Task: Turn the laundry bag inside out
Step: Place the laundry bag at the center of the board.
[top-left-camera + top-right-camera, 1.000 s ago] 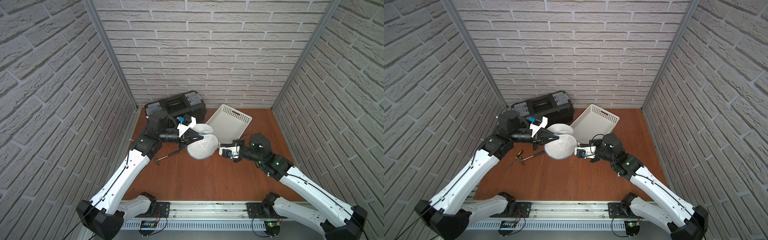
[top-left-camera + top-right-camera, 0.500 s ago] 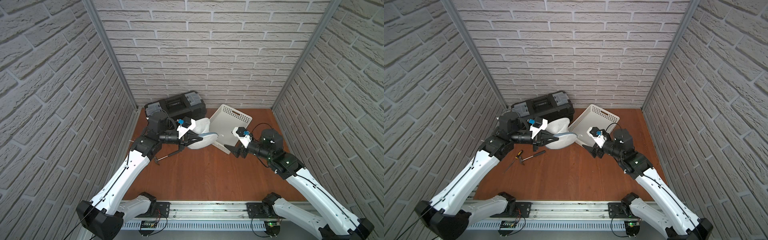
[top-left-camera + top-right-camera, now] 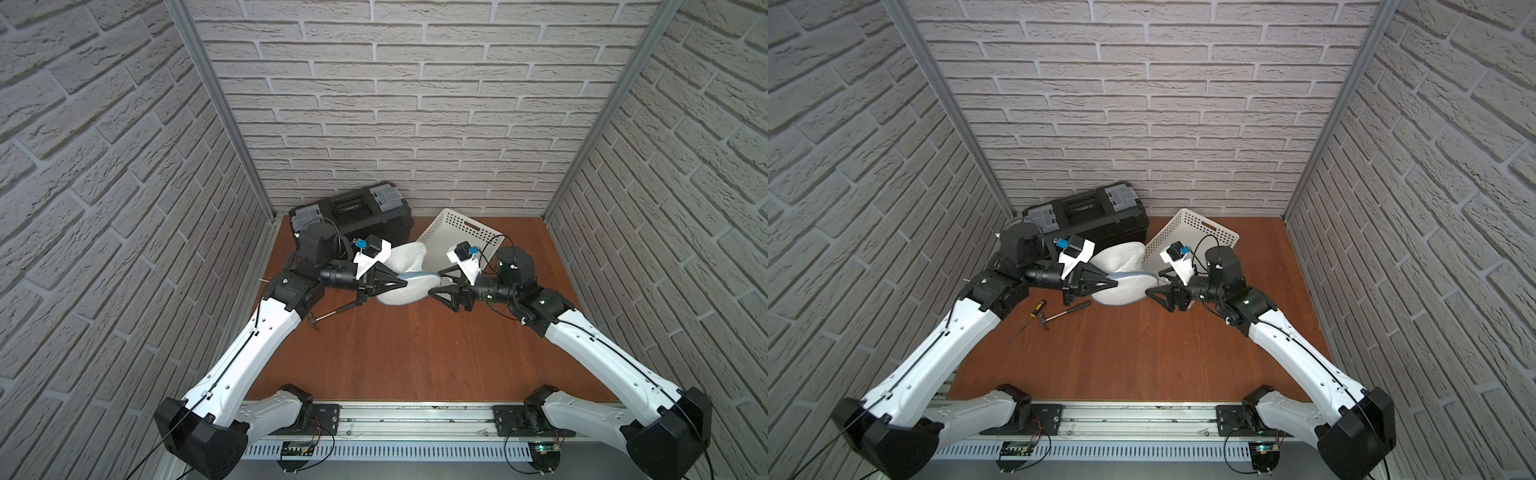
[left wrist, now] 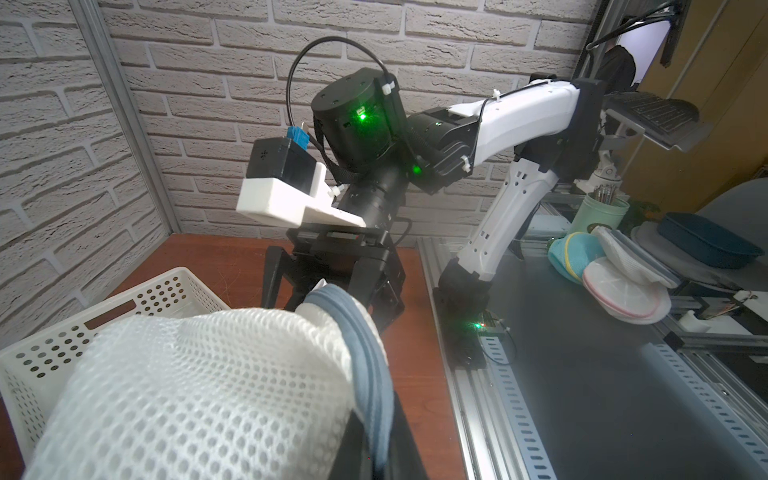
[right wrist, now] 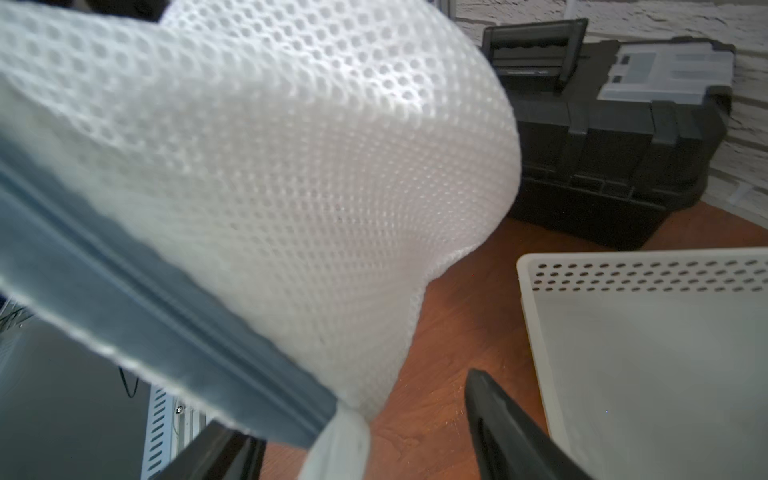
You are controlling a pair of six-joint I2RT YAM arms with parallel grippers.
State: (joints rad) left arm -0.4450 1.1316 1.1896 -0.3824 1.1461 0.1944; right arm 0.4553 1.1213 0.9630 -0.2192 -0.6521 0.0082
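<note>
The laundry bag (image 3: 405,266) (image 3: 1121,266), white mesh with grey trim, hangs folded above the wooden floor between both arms. My left gripper (image 3: 404,284) (image 3: 1115,284) is shut on the grey trim at its left end; the left wrist view shows the trim (image 4: 370,374) running down between the jaws. My right gripper (image 3: 435,282) (image 3: 1152,284) is open at the bag's right end. In the right wrist view the bag (image 5: 291,166) fills the upper left of the frame, its tip lying between the spread fingers (image 5: 498,415), which do not press on it.
A black toolbox (image 3: 357,212) stands at the back left. A white perforated basket (image 3: 461,232) lies flat beside it, just behind the right gripper. A hammer (image 3: 332,313) and a screwdriver (image 3: 1034,311) lie on the floor under the left arm.
The right gripper opened, let go of the bag, swung back to the right, then came in again at the bag's right end. The bag went from an open dome to a folded shape.
</note>
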